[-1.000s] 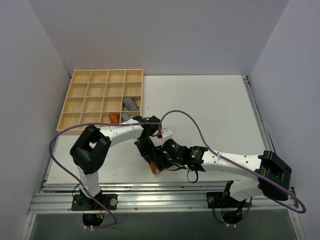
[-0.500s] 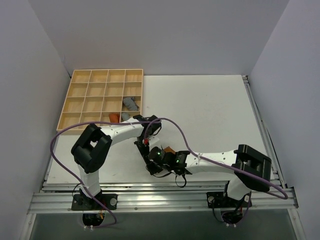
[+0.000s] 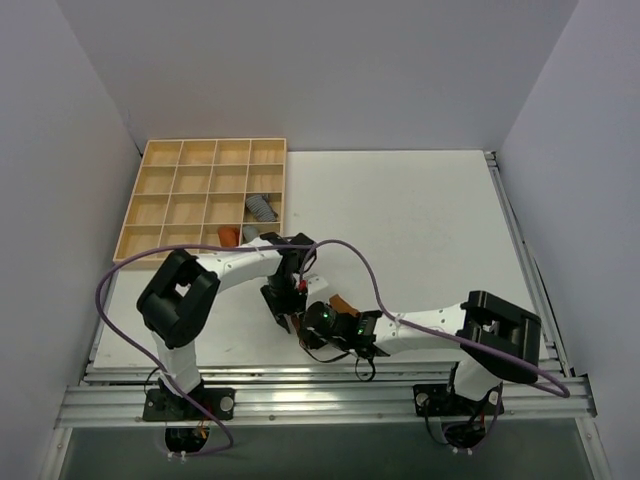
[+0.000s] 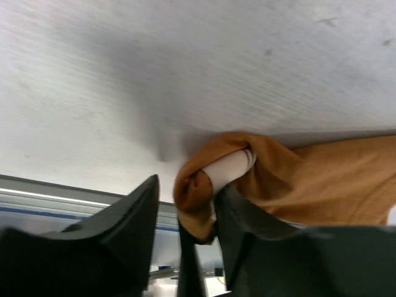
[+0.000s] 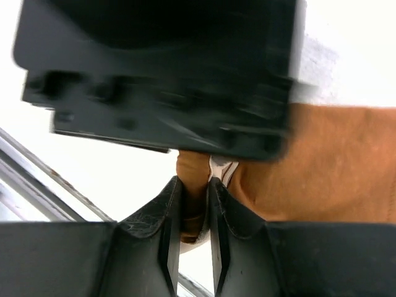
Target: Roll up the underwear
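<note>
The underwear is a caramel-brown cloth with a pale band, lying near the table's front edge; from above only a corner of the underwear shows. Its rolled end sits between the fingers of my left gripper. That gripper is open: the cloth rests against the right finger, with a gap to the left finger. My right gripper is shut on the same folded end of the underwear, just under the left gripper's black body. The left gripper and right gripper nearly touch.
A wooden compartment tray stands at the back left. It holds grey rolled cloths and a redder orange one. The table's metal front rail runs close in front of the grippers. A purple cable loops over the arms.
My right gripper has slid left up to the left gripper and shut on the cloth's folded end. My left gripper has opened from its grip on that end.
</note>
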Controlling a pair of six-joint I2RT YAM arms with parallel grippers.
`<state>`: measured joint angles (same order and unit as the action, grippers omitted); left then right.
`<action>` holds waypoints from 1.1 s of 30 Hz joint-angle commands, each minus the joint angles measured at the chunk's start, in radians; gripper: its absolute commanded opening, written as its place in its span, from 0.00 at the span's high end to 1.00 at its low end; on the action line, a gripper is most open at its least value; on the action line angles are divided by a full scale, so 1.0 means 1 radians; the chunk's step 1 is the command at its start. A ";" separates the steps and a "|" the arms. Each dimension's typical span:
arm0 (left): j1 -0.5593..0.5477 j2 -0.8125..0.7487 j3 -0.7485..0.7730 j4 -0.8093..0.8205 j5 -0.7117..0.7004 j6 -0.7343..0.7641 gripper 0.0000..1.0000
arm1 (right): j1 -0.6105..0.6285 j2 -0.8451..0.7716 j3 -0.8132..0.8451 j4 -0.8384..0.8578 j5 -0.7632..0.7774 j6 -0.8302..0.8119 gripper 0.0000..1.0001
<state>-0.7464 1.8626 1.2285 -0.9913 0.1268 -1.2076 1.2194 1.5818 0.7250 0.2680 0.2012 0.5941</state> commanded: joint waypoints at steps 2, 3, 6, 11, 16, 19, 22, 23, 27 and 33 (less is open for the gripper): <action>0.042 -0.118 -0.029 -0.027 -0.099 -0.012 0.45 | -0.021 -0.032 -0.180 0.063 -0.083 0.131 1.00; 0.051 -0.132 -0.029 -0.032 -0.108 -0.004 0.40 | -0.037 -0.048 -0.208 0.120 -0.098 0.157 1.00; 0.068 -0.193 -0.046 -0.032 -0.118 0.006 0.34 | -0.108 -0.100 -0.321 0.251 -0.188 0.180 1.00; 0.061 -0.272 -0.127 0.086 -0.105 0.005 0.31 | -0.236 -0.158 -0.441 0.385 -0.330 0.200 1.00; 0.052 -0.313 -0.207 0.311 -0.038 0.028 0.30 | -0.323 -0.115 -0.489 0.471 -0.423 0.205 1.00; 0.039 -0.321 -0.230 0.405 -0.014 0.059 0.29 | -0.339 -0.059 -0.492 0.507 -0.457 0.200 1.00; 0.032 -0.322 -0.267 0.489 0.020 0.065 0.28 | -0.351 -0.023 -0.504 0.557 -0.479 0.217 1.00; 0.028 -0.324 -0.276 0.506 0.026 0.065 0.28 | -0.362 -0.008 -0.507 0.568 -0.490 0.220 1.00; 0.025 -0.329 -0.294 0.539 0.039 0.063 0.27 | -0.385 0.041 -0.521 0.637 -0.522 0.231 1.00; 0.010 -0.324 -0.314 0.554 0.045 0.069 0.27 | -0.423 0.122 -0.562 0.789 -0.574 0.260 1.00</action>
<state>-0.7219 1.5726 0.9257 -0.5026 0.1551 -1.1576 0.8146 1.6203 0.2260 1.1805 -0.3832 0.8753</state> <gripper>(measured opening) 0.729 0.154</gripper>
